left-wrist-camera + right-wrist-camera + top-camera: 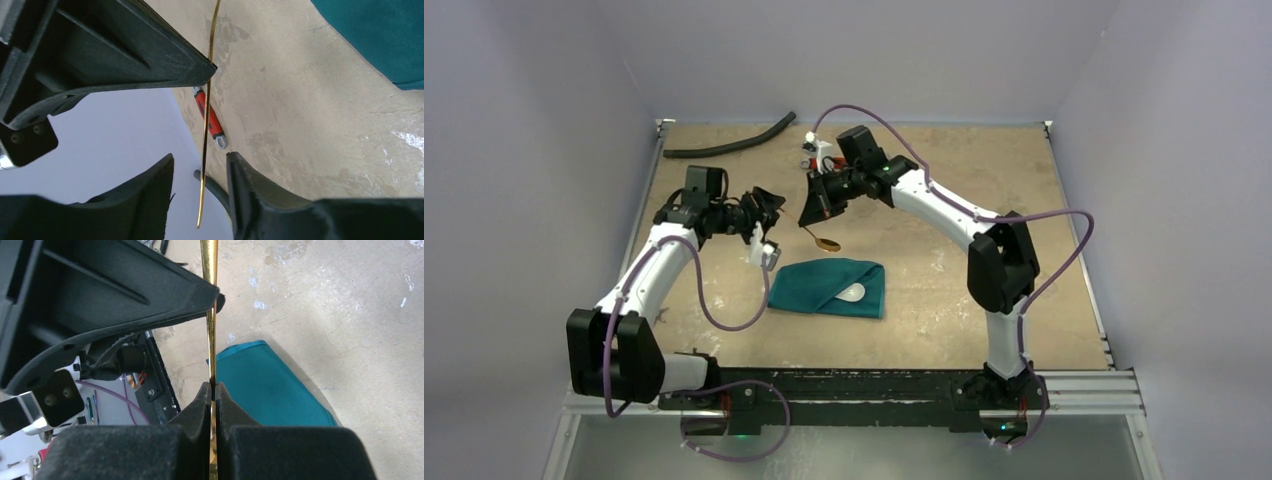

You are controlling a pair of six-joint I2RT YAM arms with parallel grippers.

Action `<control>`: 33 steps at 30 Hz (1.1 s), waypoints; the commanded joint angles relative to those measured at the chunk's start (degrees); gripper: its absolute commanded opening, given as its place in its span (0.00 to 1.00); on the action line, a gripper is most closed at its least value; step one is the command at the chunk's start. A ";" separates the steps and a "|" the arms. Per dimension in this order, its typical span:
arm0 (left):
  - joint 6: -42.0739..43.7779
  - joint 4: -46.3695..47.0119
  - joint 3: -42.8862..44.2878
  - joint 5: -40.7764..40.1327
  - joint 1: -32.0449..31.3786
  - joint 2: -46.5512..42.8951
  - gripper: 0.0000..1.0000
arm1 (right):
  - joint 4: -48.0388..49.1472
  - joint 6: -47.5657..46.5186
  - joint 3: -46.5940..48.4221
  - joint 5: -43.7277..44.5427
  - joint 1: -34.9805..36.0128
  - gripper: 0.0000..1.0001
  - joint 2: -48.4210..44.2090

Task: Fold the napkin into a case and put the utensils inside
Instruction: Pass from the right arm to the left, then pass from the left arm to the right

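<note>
Mid-frame in the top view, the soft teal-green cloth pouch point(814, 285) holds 1 white plastic spoon point(852, 293); up-left, the right gripper point(212, 388) pinches a thin shiny gold spoon point(826, 243), the left gripper point(200, 157) half-parted, empty.

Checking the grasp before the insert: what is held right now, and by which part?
The right tool is shut on the gold utensil, pinching its thin handle; the bowl hangs free. The left tool holds nothing, jaws apart.

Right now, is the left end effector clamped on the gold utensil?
No: the left end effector stands open around the gold utensil, with a clear gap on either side of it.
</note>
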 commanded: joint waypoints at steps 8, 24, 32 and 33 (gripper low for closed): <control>6.76 12.97 -3.62 -0.98 -0.40 -1.58 0.00 | 1.25 2.72 4.22 -4.21 1.13 0.00 0.04; -16.67 67.22 -15.14 -19.86 -2.54 0.57 0.00 | 23.99 33.13 -19.93 11.52 -6.73 0.74 -17.44; -18.65 70.17 -16.51 -25.28 -5.32 -0.16 0.00 | 31.56 39.25 -25.82 12.28 -6.82 0.68 -19.10; -18.68 69.93 -16.69 -25.46 -5.51 -0.36 0.00 | 32.85 40.16 -26.32 12.40 -6.77 0.67 -19.15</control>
